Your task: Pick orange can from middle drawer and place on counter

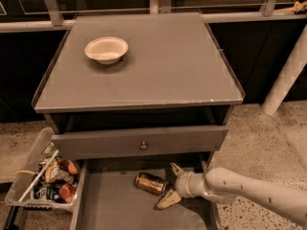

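The orange can (149,183) lies on its side on the grey floor of the open middle drawer (112,207), near its back. My gripper (170,185) reaches in from the right at the end of a white arm. It is open, with one finger (175,168) behind the can's right end and the other finger (167,201) in front of it. The fingertips sit right at the can's right end. The counter (158,66) is the flat grey cabinet top above.
A white bowl (106,49) stands on the counter's back left. A closed drawer front with a round knob (143,146) sits above the open drawer. A clear bin of snack packets (45,178) stands on the floor at left. A white post (285,75) stands at right.
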Robot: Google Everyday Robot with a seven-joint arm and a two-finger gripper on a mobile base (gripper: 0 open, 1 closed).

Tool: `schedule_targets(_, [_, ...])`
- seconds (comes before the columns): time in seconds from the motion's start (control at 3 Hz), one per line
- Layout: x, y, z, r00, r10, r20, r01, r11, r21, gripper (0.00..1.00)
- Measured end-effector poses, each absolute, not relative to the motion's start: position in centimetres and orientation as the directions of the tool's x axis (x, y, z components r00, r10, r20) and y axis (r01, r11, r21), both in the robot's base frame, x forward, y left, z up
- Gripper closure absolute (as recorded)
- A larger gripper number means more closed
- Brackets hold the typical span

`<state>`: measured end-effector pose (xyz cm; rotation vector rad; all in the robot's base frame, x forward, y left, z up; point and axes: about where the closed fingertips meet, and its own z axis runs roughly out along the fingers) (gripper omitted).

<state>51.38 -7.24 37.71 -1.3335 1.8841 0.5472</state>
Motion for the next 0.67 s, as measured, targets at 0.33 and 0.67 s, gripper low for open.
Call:
schedule_targets(0.33, [52.4,-6.2,37.0,-0.189,-0.571,-0.799,-0.916,0.395,-0.066,0.0])
schedule_targets(0.67, [52.6,-4.4,36.7,-0.196,-0.536,-0.821,-0.92,0.391,-0.036,0.0])
